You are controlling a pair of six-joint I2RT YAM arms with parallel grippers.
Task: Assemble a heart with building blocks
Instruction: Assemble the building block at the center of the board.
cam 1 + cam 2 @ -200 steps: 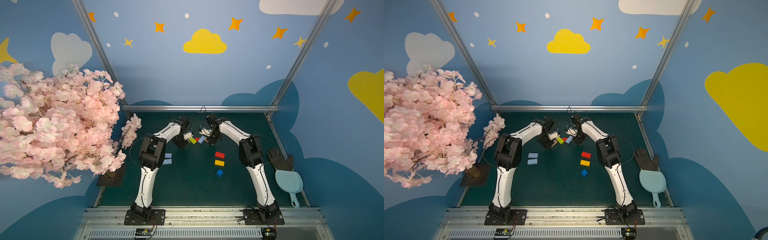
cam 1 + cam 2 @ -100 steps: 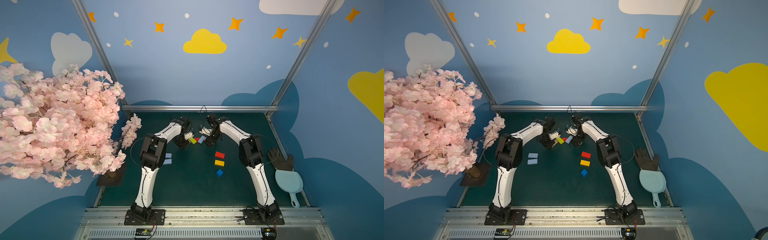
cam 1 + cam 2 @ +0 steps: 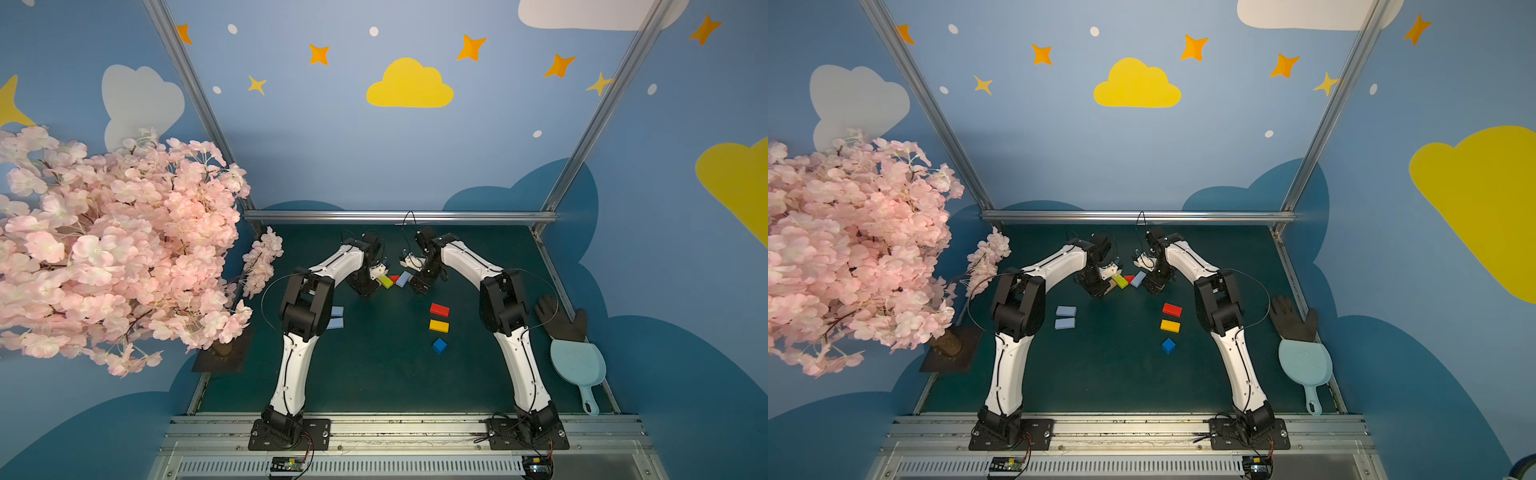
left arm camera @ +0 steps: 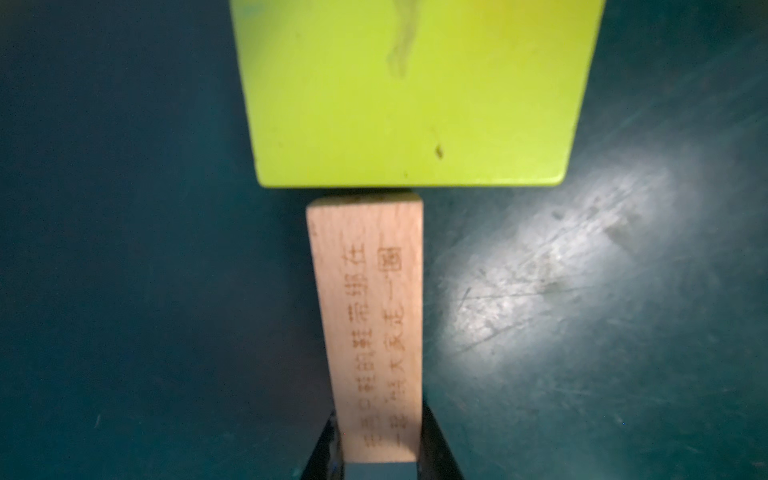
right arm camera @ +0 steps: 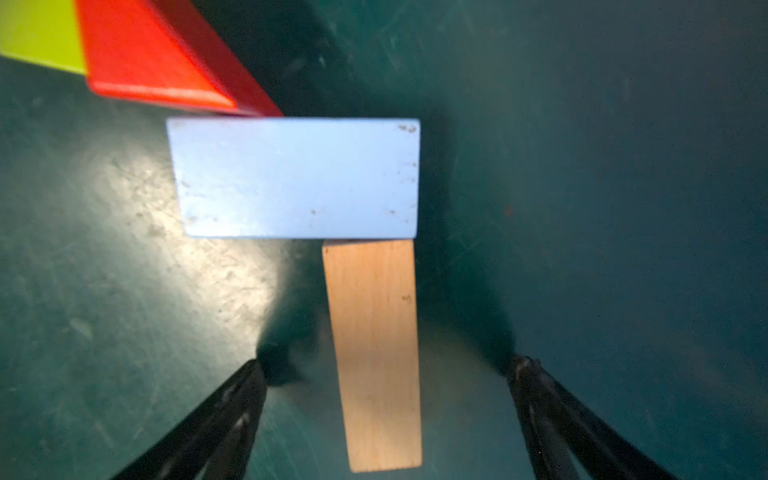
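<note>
The left arm and right arm each comprise white moulded link shells, dotted with small dark fasteners, joined by black joint housings. Each black base plate is fastened to the aluminium rail with silver screws. A thin black cable loops from each elbow housing, well beyond the rail. Circuit boards with red and black leads sit just beside the rail. The right gripper has black, tapering fingers.

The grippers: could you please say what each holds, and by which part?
The left gripper clamps the engraved tan bar by the end away from the lime block. The right gripper, open astride the plain tan bar, holds nothing.
</note>
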